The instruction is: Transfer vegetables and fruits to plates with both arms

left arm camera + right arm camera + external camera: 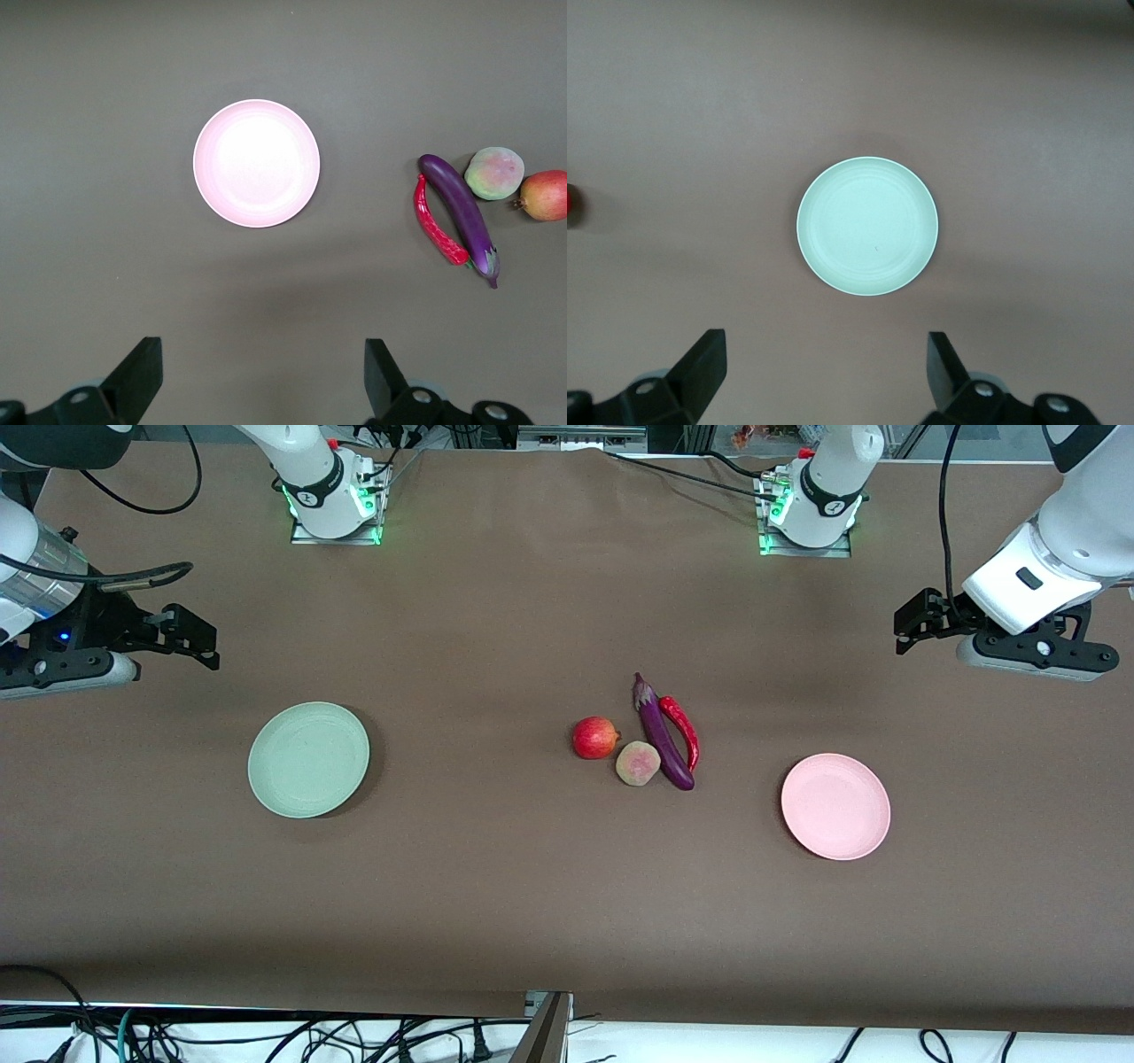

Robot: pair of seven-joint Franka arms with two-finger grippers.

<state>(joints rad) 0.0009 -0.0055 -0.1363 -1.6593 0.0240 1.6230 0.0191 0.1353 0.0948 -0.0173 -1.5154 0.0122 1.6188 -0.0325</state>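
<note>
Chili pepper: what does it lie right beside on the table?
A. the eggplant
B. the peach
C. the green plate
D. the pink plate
A. The chili pepper lies along the eggplant, on its side toward the left arm's end of the table; the peach sits on the eggplant's opposite flank, and both plates stand well apart from the group.

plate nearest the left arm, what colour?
Pale pink plate, plain, no pattern. Shows best in the left wrist view.
</note>
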